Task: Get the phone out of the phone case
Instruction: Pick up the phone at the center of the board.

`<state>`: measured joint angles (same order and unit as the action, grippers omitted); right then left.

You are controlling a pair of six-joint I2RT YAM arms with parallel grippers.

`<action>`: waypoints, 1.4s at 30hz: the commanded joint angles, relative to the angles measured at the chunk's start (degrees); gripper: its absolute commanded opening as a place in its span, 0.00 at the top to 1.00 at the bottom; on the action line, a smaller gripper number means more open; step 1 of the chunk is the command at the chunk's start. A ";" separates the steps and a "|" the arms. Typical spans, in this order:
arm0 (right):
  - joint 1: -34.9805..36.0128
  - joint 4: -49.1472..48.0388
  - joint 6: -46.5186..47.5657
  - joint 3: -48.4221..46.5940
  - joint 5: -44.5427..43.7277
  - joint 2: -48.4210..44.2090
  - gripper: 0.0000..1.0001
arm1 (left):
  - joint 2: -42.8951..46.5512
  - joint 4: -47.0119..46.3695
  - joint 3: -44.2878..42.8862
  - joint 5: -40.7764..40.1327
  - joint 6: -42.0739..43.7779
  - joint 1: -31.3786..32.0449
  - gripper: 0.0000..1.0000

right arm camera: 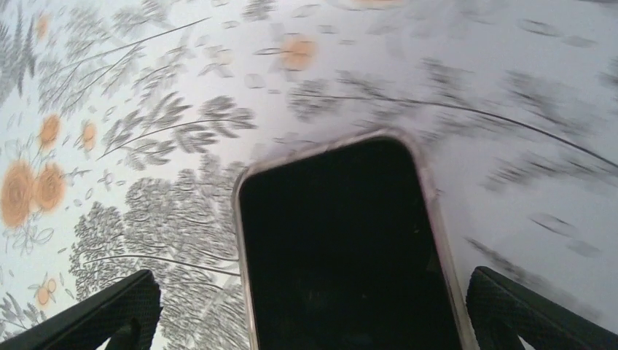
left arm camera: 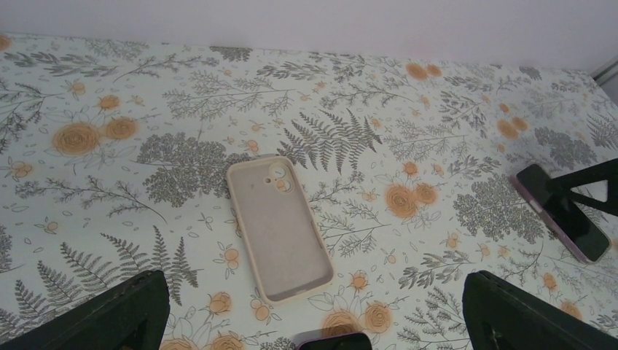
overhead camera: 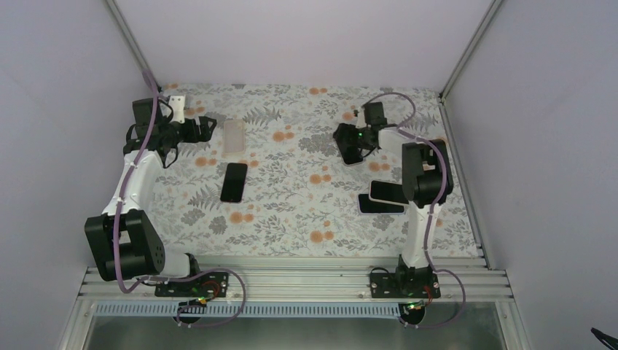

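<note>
Two handsets lie nearest the arm bases, beside the right arm: a pale-backed handset [overhead camera: 385, 191] touching or overlapping a dark handset [overhead camera: 375, 207]. Farther out on the floral worktop [overhead camera: 306, 219] a black phone [overhead camera: 234, 181] lies alone. Just beyond it is an empty case [left arm camera: 279, 230], beige, seemingly hollow side up. The left pincer [left arm camera: 315, 288] hangs near that case, spread wide and holding nothing.

Toward the far right, the right pincer [right arm camera: 312, 281] is likewise released and empty. It hovers over what I take to be the task's thing, the cased phone [right arm camera: 342, 248], which lies dark screen up with a thin pale rim around it. That wrist view is blurred, so I cannot tell how firmly the rim sits.

Several things could go wrong from here:
- If the right pincer closes across the full width, it would clamp case and phone together and nothing would separate.
- The left pincer is well apart, so nothing braces the case, and the whole thing may slide on the worktop.
- With spare phones and an empty case about, either arm could go for the wrong one.
</note>
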<state>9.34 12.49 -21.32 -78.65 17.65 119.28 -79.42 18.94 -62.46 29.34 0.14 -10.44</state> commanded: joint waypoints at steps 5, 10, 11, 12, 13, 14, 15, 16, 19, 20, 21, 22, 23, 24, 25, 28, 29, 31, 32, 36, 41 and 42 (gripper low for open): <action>6.62 6.67 15.56 -3.17 -1.36 4.37 0.01 | 1.29 -1.03 1.45 1.37 -0.18 -0.08 0.00; 7.34 9.05 26.33 -1.60 -0.86 2.52 0.01 | 1.66 -1.32 1.54 2.52 0.14 -0.09 0.00; 7.21 9.85 28.90 -1.71 -1.09 2.50 0.01 | 1.57 -1.03 1.46 2.77 0.38 -0.05 0.00; 7.06 10.70 31.83 -1.87 -1.13 2.41 0.01 | 1.55 -0.75 1.24 3.00 0.58 -0.10 0.00; 6.78 11.49 34.35 -1.87 -1.13 2.37 0.01 | 1.46 -0.59 1.10 3.22 0.86 -0.04 0.00; 6.48 12.26 36.57 -1.99 -0.85 2.36 0.01 | 1.52 -0.37 0.99 3.38 0.98 -0.09 0.00; 6.16 13.18 39.39 -2.14 -0.46 2.49 0.01 | 1.48 -0.20 0.87 3.36 1.20 -0.06 0.00; 6.02 14.43 41.30 -2.53 -0.34 2.66 0.01 | 1.54 -0.06 0.79 3.35 1.23 -0.09 0.00; 5.79 18.40 47.50 -3.48 -0.14 3.07 0.01 | 1.29 -0.03 0.48 3.09 1.28 -0.04 0.00; 5.81 19.33 49.44 -3.40 -0.39 3.02 0.01 | 1.11 0.04 0.32 2.96 1.28 0.00 0.00; 5.78 20.13 51.03 -3.37 -0.80 2.93 0.01 | 0.99 0.10 0.19 2.92 1.24 -0.07 0.00; 5.75 20.46 52.24 -2.93 -1.65 2.78 0.01 | 0.82 0.19 0.05 2.85 1.26 -0.03 0.00; 5.69 20.54 53.38 -2.51 -2.63 2.53 0.01 | 0.70 0.25 -0.05 2.85 1.22 -0.10 0.00; 5.69 20.42 54.34 -2.02 -3.60 2.31 0.01 | 0.67 0.29 -0.17 2.83 1.25 -0.06 0.00; 5.69 20.35 55.33 -1.62 -4.48 2.07 0.01 | 0.71 0.34 -0.20 2.83 1.22 -0.05 0.00; 5.64 20.84 57.95 -0.51 -6.57 1.96 0.01 | 0.58 0.46 -0.37 2.76 1.22 -0.10 0.00; 5.65 21.21 58.64 -0.30 -7.19 2.12 0.01 | 0.58 0.48 -0.38 2.81 1.26 -0.10 0.00; 5.36 21.96 59.82 -0.17 -8.34 2.68 0.01 | 0.50 0.47 -0.36 2.79 1.26 -0.03 0.00; 5.21 22.24 60.18 -0.11 -8.97 2.98 0.03 | 0.46 0.36 -0.43 2.81 1.23 -0.06 0.00; 3.84 23.63 62.19 -0.16 -9.44 4.40 0.08 | 0.51 0.38 -0.47 2.73 1.26 -0.09 0.00; 3.55 24.83 62.72 -1.55 -10.88 5.27 0.26 | 0.26 0.35 -0.85 3.00 1.26 -0.02 0.00; 3.65 24.87 62.77 -1.78 -11.11 5.13 0.31 | 0.17 0.57 -1.08 3.24 1.33 0.02 0.00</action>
<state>13.76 30.26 37.54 -82.00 15.59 120.16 -79.31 19.18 -61.32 31.57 0.67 -10.44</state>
